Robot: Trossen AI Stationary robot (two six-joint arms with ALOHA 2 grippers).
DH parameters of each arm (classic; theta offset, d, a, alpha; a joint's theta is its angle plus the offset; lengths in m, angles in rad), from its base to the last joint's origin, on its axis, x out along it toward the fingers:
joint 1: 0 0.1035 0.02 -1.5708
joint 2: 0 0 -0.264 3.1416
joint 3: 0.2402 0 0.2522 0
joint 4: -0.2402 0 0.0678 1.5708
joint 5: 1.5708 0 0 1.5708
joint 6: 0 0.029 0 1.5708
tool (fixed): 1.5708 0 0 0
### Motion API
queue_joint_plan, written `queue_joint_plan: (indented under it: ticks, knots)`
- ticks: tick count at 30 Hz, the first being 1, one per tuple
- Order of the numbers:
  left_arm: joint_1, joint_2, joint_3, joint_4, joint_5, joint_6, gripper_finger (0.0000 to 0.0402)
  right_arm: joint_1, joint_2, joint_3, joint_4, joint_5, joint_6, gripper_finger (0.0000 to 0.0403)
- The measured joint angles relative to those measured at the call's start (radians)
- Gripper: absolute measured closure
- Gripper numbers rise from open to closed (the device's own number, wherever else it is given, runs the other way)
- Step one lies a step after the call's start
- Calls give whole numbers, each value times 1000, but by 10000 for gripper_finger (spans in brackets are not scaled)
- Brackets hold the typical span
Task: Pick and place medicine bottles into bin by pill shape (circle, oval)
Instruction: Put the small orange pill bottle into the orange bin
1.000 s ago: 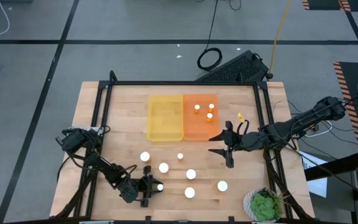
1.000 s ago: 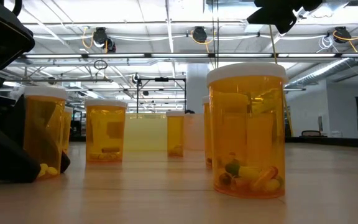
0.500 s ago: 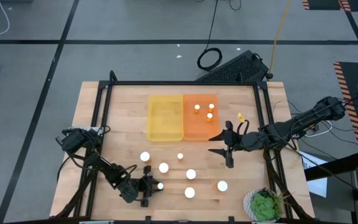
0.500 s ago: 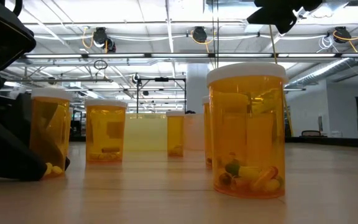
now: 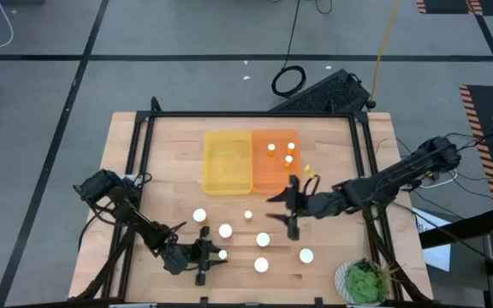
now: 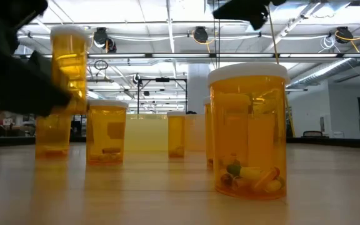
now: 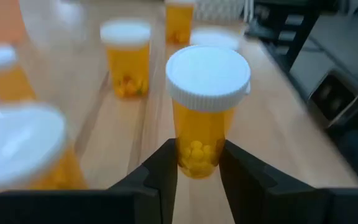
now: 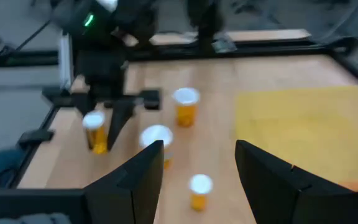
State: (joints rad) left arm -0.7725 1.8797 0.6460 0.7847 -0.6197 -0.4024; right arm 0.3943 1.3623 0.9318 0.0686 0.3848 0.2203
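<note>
My left gripper (image 5: 215, 255) is near the table's front edge, shut on an amber medicine bottle (image 7: 207, 112) with a white cap. In the low view that bottle (image 6: 70, 69) hangs well above the wood. Several more capped bottles (image 5: 263, 240) stand upright on their bases across the table's middle and front. My right gripper (image 5: 282, 214) hovers open above them, touching nothing. A yellow bin (image 5: 228, 162) and an orange bin (image 5: 274, 178) sit side by side at the back; three bottles (image 5: 288, 159) stand in the orange one. My left gripper pinches the bottle's lower body (image 7: 197, 155) between its two fingers (image 7: 166, 171), one on each side. The fingers lie about level and come from the table's left. The bottle stands upright in the hold, cap up, lifted clear of the table.
A black frame rail (image 5: 362, 162) runs round the tabletop. A green plant-like object (image 5: 365, 281) sits at the near right corner. Standing bottles (image 5: 226, 230) are close beside the held one. Bare wood lies between the bottles and the bins.
My left gripper has risen with the bottle, which was standing on the table and now hangs upright, clear of it. My right gripper has moved toward the table's left edge, from beside the orange bin to above the standing bottles.
</note>
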Motion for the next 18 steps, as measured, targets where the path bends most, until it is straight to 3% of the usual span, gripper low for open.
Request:
queue_joint_plan:
  ticks: [8, 18]
  knots:
    - [13, -75, 1, -49, 1, 67, 289, 11, 258, 252, -13, -109, -49, 209]
    - [18, -76, 1, -86, -8, 42, 289, 23, 540, 527, -102, -204, -102, 205]
